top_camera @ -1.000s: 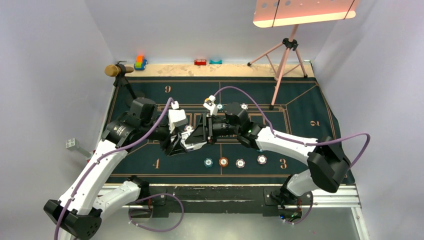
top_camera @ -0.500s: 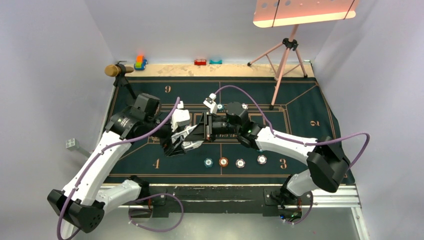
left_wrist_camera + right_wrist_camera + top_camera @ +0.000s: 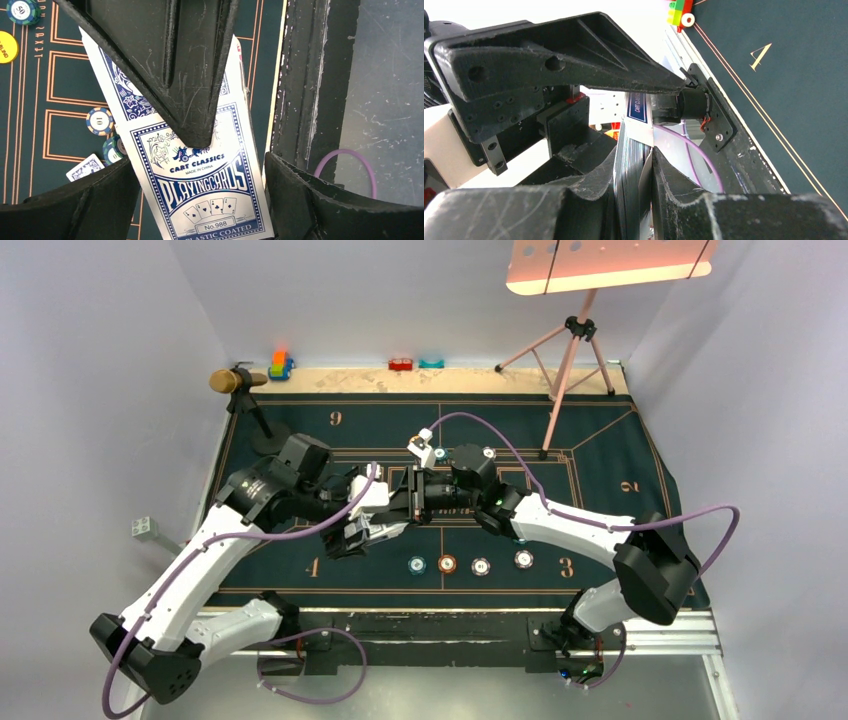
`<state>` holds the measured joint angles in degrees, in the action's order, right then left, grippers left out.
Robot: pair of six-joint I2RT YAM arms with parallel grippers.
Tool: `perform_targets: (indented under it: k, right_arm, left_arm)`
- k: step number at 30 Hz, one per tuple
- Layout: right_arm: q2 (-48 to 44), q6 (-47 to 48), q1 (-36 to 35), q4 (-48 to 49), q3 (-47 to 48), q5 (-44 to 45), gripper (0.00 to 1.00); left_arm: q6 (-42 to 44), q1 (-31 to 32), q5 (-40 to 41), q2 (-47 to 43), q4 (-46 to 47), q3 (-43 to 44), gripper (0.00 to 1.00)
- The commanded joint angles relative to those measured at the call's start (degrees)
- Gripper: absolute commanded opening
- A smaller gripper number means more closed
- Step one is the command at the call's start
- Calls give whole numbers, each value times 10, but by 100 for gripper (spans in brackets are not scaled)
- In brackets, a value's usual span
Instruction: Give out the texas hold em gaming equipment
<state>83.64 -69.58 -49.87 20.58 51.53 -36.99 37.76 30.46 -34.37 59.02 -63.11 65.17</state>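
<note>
One blue-backed card deck point(image 3: 206, 200), clamped in right gripper point(image 3: 636, 157), left gripper point(image 3: 197, 167) spread open around it

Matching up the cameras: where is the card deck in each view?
Top: deck middle of mat, mostly hidden.
Left wrist: deck centre, back showing.
Right wrist: deck lower centre, edge-on.
Shared landmark: the green mat.

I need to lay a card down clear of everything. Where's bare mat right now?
Bare mat: the back strip around the 9, between the microphone stand and the tripod; the right side around the 2; the near-left corner by the 4. Crowded: the centre, around the held card deck, and the chip row beside the 3.
</note>
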Motion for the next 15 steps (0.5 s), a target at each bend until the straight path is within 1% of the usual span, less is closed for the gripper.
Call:
perform_targets:
  k: [1,5,7,9,11,15]
  right_arm:
    - [-7,5,-3,7,30,-1,16]
    - [-9,10,-3,-3,33,-2,18]
    - [-11,13,-3,-8,35,-2,20]
    - [-13,15,-3,-11,34,-1,21]
    - [-16,16,-3,-13,33,1,25]
    - [-19,18,-3,-18,30,3,42]
  left_arm:
    - [31,7,18,6,-3,8,88]
    - [23,7,18,7,0,7,70]
    - [18,7,18,6,0,5,57]
    - [13,7,17,6,0,1,47]
    - [7,7,16,5,2,-4,44]
    - [-13,7,10,-6,17,-12,43]
